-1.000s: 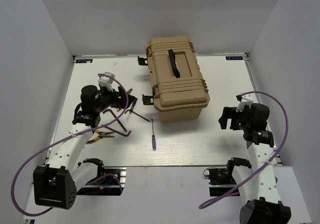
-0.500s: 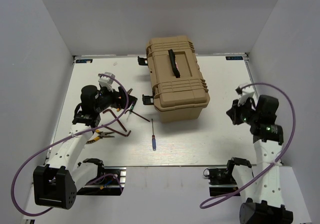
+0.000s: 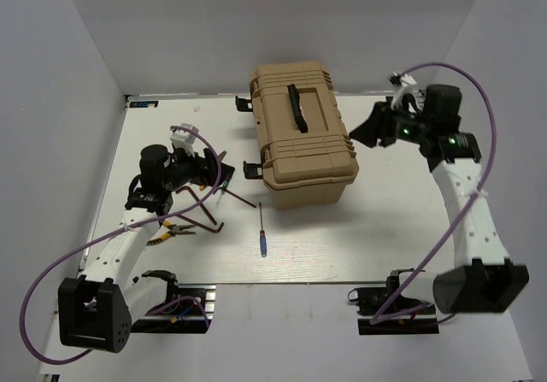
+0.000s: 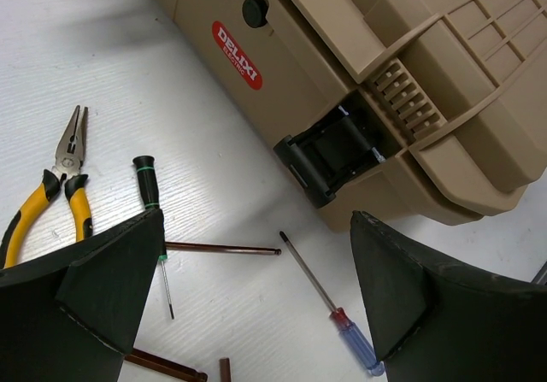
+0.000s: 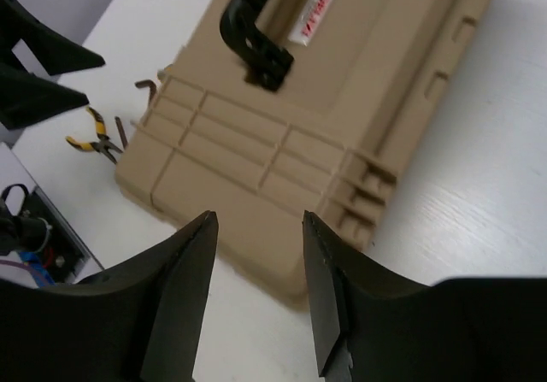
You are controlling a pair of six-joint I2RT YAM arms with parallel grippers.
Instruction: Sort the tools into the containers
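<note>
Swung up from the near right, the right hand (image 3: 372, 131) hovers spread and empty beside the shut toolbox (image 3: 303, 143); left hand (image 3: 208, 170) gapes empty near pliers (image 3: 171, 231), rods (image 3: 198, 207), screwdriver (image 3: 262, 232) on the tabletop (image 3: 385, 228).

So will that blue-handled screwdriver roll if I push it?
Probably. The screwdriver looks thin and round, lying flat on the smooth white table, so a sideways push likely rolls it. It seems stiff and light, and the narrow shaft could slip in the jaws.
</note>
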